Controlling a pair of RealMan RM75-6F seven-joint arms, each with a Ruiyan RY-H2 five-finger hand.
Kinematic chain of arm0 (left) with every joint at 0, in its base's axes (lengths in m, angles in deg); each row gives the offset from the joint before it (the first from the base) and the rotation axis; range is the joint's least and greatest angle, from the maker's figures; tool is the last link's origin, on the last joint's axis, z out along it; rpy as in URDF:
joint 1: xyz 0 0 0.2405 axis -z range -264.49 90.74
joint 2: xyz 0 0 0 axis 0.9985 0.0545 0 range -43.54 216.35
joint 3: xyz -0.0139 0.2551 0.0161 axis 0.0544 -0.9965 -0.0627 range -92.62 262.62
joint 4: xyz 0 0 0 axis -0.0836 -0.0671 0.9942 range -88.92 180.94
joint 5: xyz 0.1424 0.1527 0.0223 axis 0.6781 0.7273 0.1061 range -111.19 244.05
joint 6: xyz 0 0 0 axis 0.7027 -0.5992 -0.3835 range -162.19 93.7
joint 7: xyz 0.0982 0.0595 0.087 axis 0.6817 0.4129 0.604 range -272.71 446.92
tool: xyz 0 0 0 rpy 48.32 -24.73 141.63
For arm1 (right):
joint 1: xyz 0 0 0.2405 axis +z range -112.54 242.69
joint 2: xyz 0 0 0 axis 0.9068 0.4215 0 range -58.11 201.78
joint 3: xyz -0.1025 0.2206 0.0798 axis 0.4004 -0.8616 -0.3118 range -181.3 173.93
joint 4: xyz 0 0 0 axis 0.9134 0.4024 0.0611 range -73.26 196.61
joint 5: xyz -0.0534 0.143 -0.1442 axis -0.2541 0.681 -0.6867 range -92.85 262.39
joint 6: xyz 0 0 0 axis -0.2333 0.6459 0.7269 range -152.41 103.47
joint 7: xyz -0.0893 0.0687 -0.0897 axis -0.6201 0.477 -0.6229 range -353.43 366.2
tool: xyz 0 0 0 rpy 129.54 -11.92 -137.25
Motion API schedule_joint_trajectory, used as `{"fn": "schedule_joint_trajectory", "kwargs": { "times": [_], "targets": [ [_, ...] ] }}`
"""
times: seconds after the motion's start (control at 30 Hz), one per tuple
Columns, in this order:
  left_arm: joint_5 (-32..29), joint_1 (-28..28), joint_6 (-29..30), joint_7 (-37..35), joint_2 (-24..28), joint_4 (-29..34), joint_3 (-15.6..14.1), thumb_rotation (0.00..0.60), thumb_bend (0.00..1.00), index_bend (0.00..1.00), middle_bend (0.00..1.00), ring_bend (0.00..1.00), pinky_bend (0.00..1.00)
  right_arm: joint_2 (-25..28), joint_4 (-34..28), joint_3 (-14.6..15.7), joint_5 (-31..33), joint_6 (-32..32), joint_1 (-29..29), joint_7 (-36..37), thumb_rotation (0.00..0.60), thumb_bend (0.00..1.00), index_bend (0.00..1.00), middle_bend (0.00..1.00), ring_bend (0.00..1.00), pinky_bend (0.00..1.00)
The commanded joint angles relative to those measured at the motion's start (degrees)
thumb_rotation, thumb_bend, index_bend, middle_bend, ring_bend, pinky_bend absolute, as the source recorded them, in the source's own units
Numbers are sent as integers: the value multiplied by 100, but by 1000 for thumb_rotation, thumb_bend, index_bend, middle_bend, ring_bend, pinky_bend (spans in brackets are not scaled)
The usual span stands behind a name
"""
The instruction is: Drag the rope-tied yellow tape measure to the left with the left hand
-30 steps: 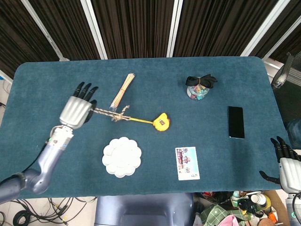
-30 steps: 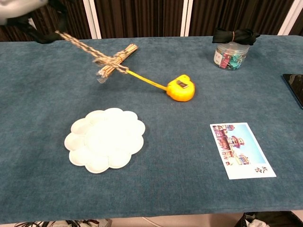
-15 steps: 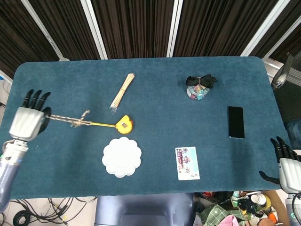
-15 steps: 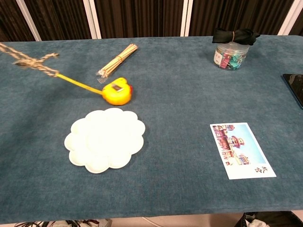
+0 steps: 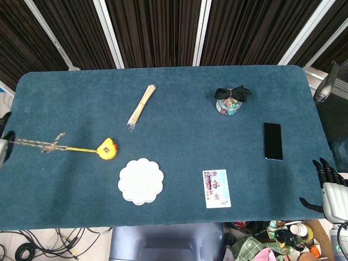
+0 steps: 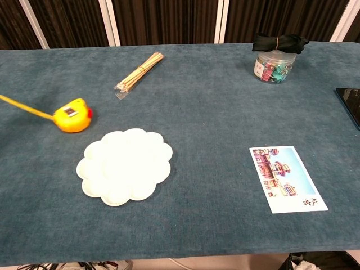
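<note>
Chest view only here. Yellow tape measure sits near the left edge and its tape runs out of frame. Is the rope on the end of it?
Observer: Yes. In the head view the rope is knotted to the pulled-out tape of the yellow tape measure and runs left to the edge of the table.
Operator: Left hand?
Observer: The left hand is only a sliver at the frame's left edge, at the rope's far end. The grip is cut off, so I cannot tell.
Operator: Right hand?
Observer: The right hand is off the table's near right corner, fingers apart, holding nothing.
</note>
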Motion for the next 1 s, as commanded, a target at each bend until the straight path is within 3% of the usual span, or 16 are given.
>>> {"fn": "schedule_joint_trajectory", "kwargs": {
  "times": [0.03,0.23,0.47,0.53,0.67,0.73,0.87,1.0],
  "targets": [
    [-69,-138,-57,-161,-35,-186,-6,600,492,602,106,0,0,-3,0,11,-12,-9,3,-13,600,58,11,0,92,165],
    [152,13,-374,-520,-189,-189,-12,600,399,491,74,0,0,-17,-23,27,-48,2,6,-59,600,58,11,0,91,165],
    [536,572,-669,-441,-232,453,229,600,341,444,55,0,0,-19,-23,29,-40,-25,18,-68,600,58,12,0,91,165],
    [606,776,-837,-225,-236,707,317,600,298,390,38,0,0,-10,-18,20,-27,-35,22,-47,600,58,12,0,91,165],
    [556,1099,-1331,348,-310,1148,425,600,210,158,0,0,0,8,-18,-1,1,-41,22,16,600,58,12,0,91,165],
    [487,1166,-1502,548,-352,1323,441,600,194,122,0,0,0,13,-17,-3,1,-43,23,27,600,57,12,0,92,165],
    [342,989,-1457,831,-389,1844,370,600,194,89,0,0,0,23,-7,-7,0,-35,20,45,600,58,12,0,91,165],
    [155,399,-927,898,-267,2570,161,600,194,78,0,0,0,25,1,-11,-4,-27,19,60,600,58,12,0,92,165]
  ]
}}
